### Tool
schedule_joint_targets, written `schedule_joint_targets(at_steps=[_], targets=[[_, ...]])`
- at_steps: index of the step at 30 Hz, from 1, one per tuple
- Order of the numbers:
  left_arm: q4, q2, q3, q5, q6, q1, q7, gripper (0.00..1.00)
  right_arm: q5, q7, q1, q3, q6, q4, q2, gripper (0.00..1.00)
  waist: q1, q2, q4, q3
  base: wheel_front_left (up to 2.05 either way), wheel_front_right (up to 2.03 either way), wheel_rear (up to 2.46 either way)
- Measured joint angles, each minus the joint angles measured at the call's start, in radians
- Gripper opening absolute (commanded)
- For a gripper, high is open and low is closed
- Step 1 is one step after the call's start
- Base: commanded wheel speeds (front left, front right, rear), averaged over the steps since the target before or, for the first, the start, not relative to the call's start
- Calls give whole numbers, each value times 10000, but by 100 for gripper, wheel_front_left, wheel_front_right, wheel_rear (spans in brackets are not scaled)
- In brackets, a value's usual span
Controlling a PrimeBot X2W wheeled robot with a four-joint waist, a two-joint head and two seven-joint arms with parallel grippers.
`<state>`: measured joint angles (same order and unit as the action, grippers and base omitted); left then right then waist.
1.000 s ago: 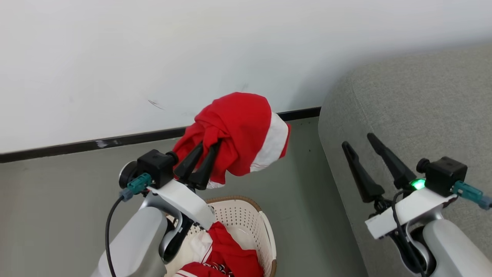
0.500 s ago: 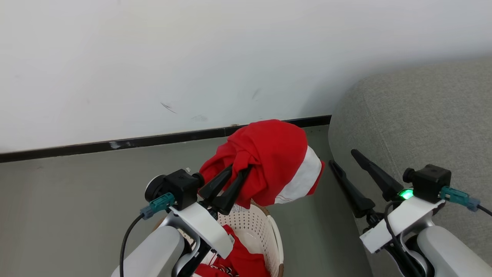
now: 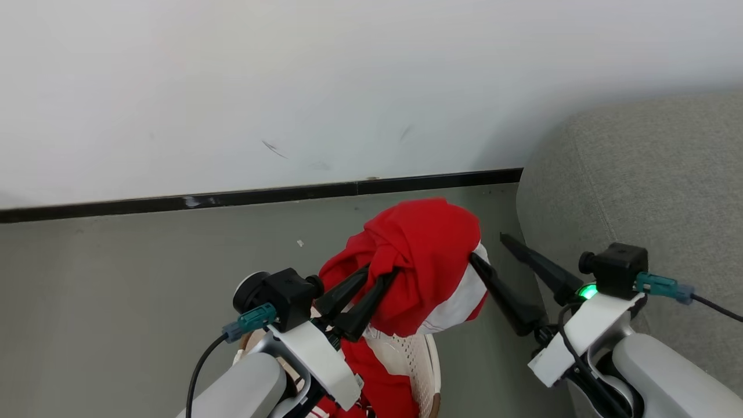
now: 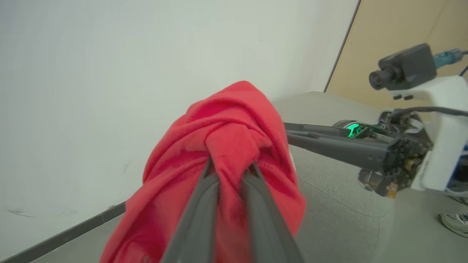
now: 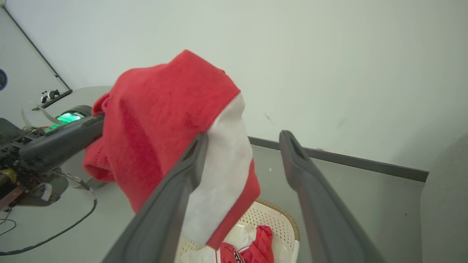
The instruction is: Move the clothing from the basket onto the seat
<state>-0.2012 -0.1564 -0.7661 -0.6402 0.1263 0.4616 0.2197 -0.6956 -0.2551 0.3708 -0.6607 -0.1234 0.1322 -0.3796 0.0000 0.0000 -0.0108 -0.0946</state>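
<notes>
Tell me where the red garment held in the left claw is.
Head view, low centre: the red garment hangs bunched in the left claw above the basket, the open right claw at its right side, the sofa beyond.

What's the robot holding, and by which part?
The left end effector pinches a red garment by a bunched fold; the right end effector is open, empty.

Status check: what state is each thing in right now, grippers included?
left gripper: shut on the red garment, holding it above the basket.
right gripper: open, one finger close beside the garment's white panel.
red garment: bunched, hanging in the air.
basket: upright on the floor, more red and white clothing inside.
</notes>
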Motion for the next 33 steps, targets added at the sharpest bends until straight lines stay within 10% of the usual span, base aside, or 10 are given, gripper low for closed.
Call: schedule_joint_targets(at_steps=[29, 30, 33], targets=[[336, -253, -1083, -663, 0, 482, -27, 0, -2027, 0, 2359, -3927, 0, 738, -393, 100, 0, 0, 891, -312, 0, 0, 0], [334, -280, -1089, -706, 0, 484, -25, 0, -2042, 0, 2434, -3967, 0, 740, -389, 63, 0, 0, 894, -306, 0, 0, 0], [322, -336, -1108, -742, 0, 492, 17, 0, -2096, 0, 2659, -4008, 0, 738, -345, 0, 0, 0, 890, -279, 0, 0, 0]])
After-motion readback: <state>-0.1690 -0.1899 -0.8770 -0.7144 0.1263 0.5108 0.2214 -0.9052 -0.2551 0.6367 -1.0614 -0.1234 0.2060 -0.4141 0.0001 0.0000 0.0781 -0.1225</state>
